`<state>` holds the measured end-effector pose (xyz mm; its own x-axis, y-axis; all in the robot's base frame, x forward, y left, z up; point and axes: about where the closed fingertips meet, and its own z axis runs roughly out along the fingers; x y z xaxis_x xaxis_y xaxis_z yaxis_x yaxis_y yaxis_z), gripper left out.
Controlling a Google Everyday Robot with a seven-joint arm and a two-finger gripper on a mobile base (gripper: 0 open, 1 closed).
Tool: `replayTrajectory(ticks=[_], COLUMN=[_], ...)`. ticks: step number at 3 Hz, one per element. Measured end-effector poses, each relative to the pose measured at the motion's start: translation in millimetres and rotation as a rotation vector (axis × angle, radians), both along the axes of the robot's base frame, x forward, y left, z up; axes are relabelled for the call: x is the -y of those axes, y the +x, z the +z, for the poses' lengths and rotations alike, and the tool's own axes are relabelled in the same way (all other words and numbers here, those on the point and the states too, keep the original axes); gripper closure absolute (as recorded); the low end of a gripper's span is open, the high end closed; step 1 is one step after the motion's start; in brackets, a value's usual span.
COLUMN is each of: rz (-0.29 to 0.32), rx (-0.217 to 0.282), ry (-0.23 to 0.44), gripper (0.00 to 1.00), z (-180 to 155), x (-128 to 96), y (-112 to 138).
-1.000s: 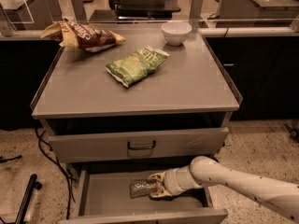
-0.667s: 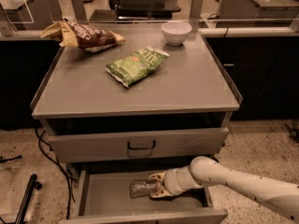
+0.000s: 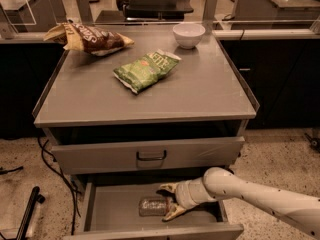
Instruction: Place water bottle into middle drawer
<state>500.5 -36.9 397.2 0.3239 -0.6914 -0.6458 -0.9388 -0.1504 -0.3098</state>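
Note:
The water bottle (image 3: pixel 152 206) lies on its side on the floor of the open middle drawer (image 3: pixel 110 210), near its centre. My gripper (image 3: pixel 169 203) reaches in from the right on a white arm. Its fingers (image 3: pixel 168 188) straddle the bottle's right end, one behind it and one in front. They stand apart, with a dark gap between the rear finger and the bottle. The bottle rests on the drawer floor.
Above is a grey drawer front with a black bar handle (image 3: pixel 151 156). On the cabinet top (image 3: pixel 200 89) lie a green chip bag (image 3: pixel 146 70), a brown chip bag (image 3: pixel 90 38) and a white bowl (image 3: pixel 188 34). A black cable (image 3: pixel 55 159) hangs at the left.

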Motion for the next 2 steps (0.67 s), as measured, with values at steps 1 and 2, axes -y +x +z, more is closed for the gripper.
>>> replayTrajectory(ticks=[1,2], rz=[0.002,0.002], rx=[-0.001,-0.001], ry=[0.001,0.001], gripper=[0.0,0.0], z=[-0.6,-0.6], x=[-1.1,-1.1], y=[-0.7,-0.7])
